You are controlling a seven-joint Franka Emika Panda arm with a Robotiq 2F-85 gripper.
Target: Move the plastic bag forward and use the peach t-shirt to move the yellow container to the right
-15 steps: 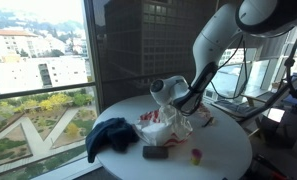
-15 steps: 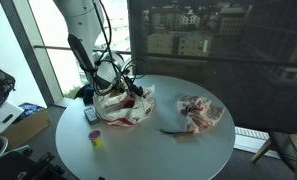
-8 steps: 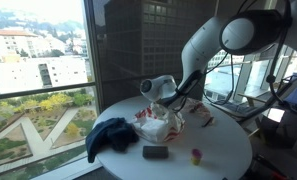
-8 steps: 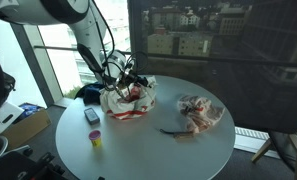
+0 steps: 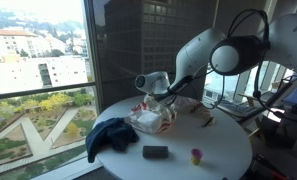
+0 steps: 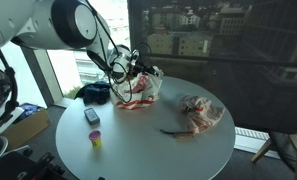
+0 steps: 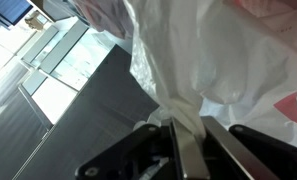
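Note:
The white plastic bag with red print [image 5: 154,120] is bunched at the top and held in my gripper [image 5: 151,88]. In an exterior view it [image 6: 138,91] hangs from my gripper [image 6: 129,70] and rests near the table's far edge. In the wrist view my gripper [image 7: 193,124] is shut on the bag's twisted neck [image 7: 183,100]. The peach t-shirt [image 6: 200,112] lies crumpled on the table, apart from the gripper. The small yellow container with a pink top [image 6: 95,139] stands near the table's edge and also shows in the exterior view [image 5: 196,155].
The round white table [image 6: 148,150] carries a dark blue cloth [image 5: 110,136], a small dark flat object [image 5: 154,152] and a grey block [image 6: 91,116]. Window glass [image 5: 48,60] stands close behind the table. A cardboard box [image 6: 26,122] sits on the floor.
My gripper has pulled the plastic bag across the table, away from the yellow container and toward the table's edge by the window. The bag has bunched up taller.

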